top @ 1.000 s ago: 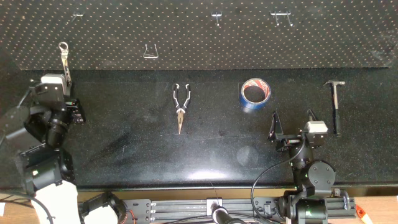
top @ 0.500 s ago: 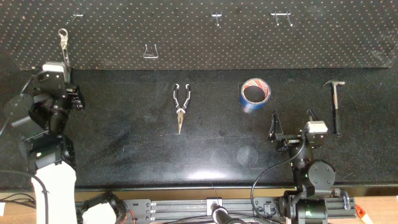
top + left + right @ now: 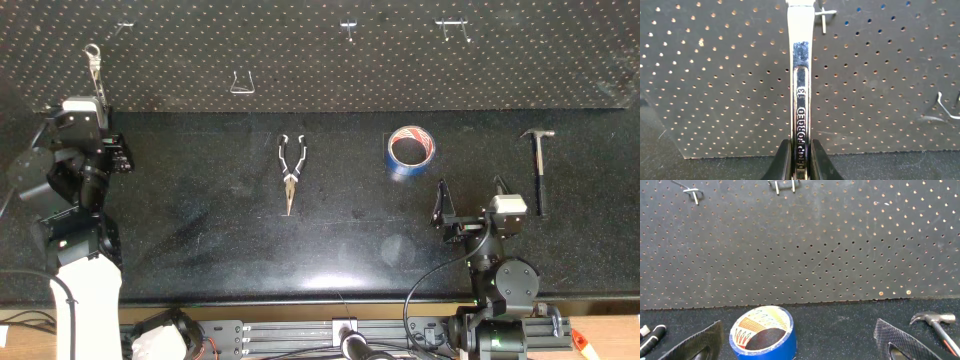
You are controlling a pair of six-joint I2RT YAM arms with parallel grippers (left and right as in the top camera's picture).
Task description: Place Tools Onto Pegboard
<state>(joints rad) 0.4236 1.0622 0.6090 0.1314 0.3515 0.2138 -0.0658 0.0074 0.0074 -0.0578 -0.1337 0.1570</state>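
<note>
The left arm has carried the wrench (image 3: pixel 96 72) farther up the pegboard (image 3: pixel 400 60) than a second ago, and its ring end now sits higher and slightly more to the left. The right arm has not moved.

The pegboard is a dark, matte sheet dotted with a regular grid of small holes. It stands at the far side of the black, faintly glossy worktop (image 3: pixel 200 220).

The left claw (image 3: pixel 98 104) is clamped narrowly on the wrench's lower shaft. The right claw (image 3: pixel 468 197) rests spread wide over the worktop, gripping nothing, near a blue roll of tape (image 3: pixel 762 332).

The wrench is a slim, flat bar of polished chrome steel with stamped lettering along its recessed middle. Its long axis runs straight away from the claw and up the board face, ring end farthest out, and a thin wire hook (image 3: pixel 826 17) sits just beside the shaft.

A hammer (image 3: pixel 540 170) lies with its head toward the board. Needle-nose pliers (image 3: pixel 291 170) lie with their tips pointing away from it.
</note>
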